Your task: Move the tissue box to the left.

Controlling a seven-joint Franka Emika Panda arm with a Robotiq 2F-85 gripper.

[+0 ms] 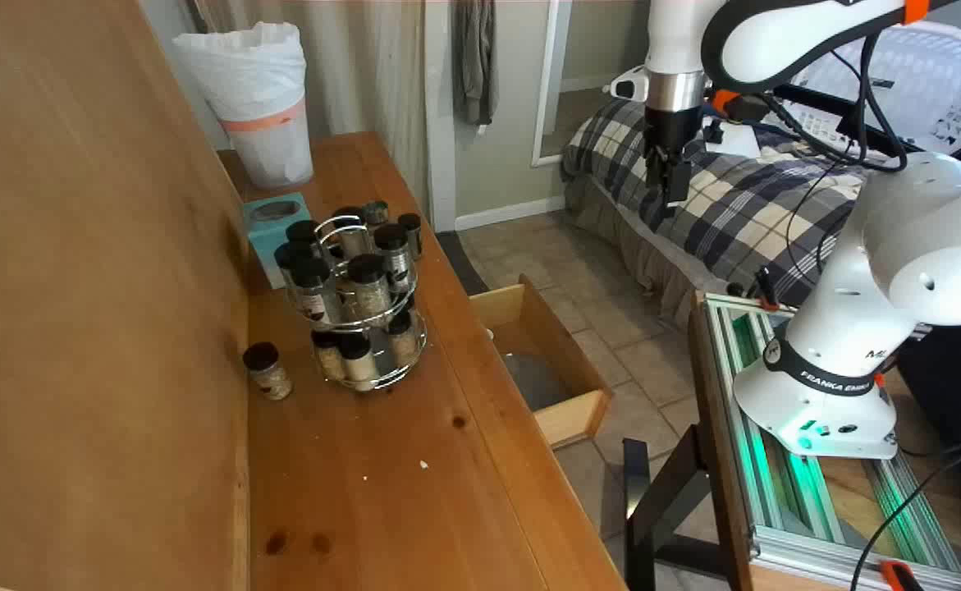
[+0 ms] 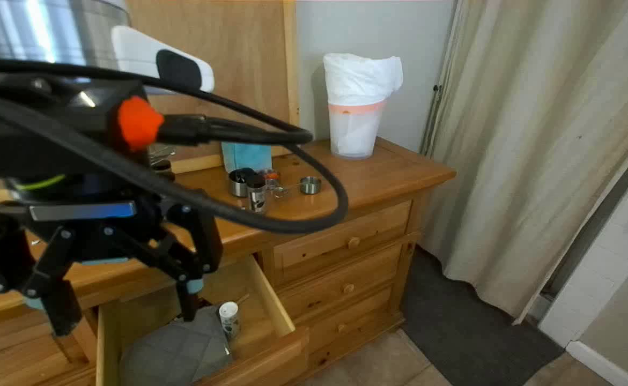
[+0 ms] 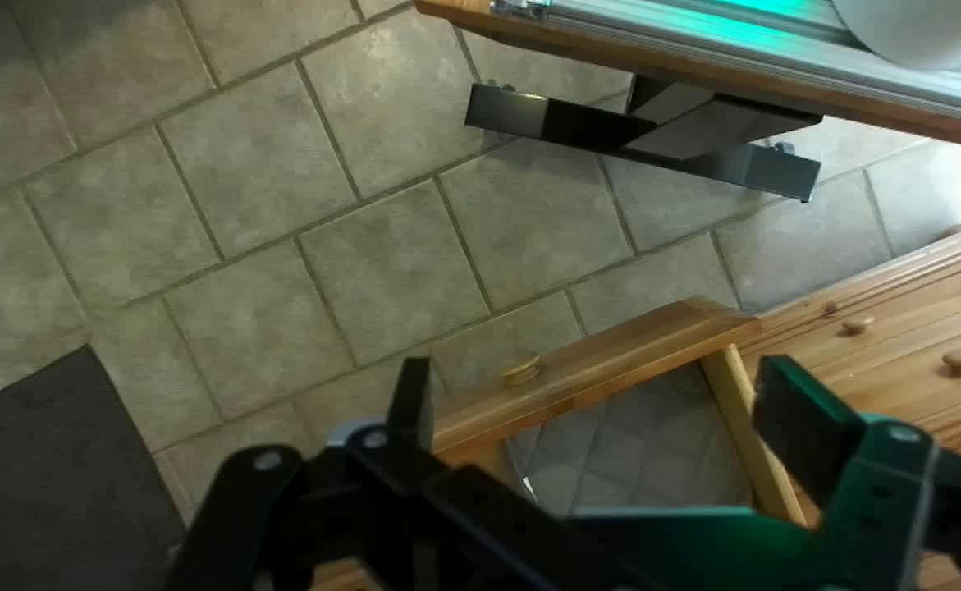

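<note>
Nearest the lens in the wrist view, the black gripper (image 3: 599, 392) spreads across the lower part of the frame, its fingers (image 3: 411, 406) wide apart, one at lower centre and one at lower right; the gap between them shows the open drawer (image 3: 611, 365) and floor tiles (image 3: 529, 205), all well beyond the tips. In an exterior view the gripper (image 2: 127, 311) hangs at left, fingers pointing down and well parted, while a black cable (image 2: 292, 225) loops out towards the middle of the frame. In an exterior view the gripper (image 1: 669, 195) hangs right of centre in the upper half, seen against a plaid bedspread (image 1: 734, 193), well apart from the tissue box (image 1: 273, 242). The light teal tissue box stands on the dresser (image 1: 414, 501) at upper left, partly behind a cluster of dark-lidded jars (image 1: 369, 287) and just beside the upright wooden panel (image 1: 86, 287); whether it touches the panel cannot be told. A white bin (image 1: 246, 90) with an orange band stands near it, farther up the frame. In an exterior view the tissue box (image 2: 248, 157) shows left of centre, its top hidden behind cabling.
</note>
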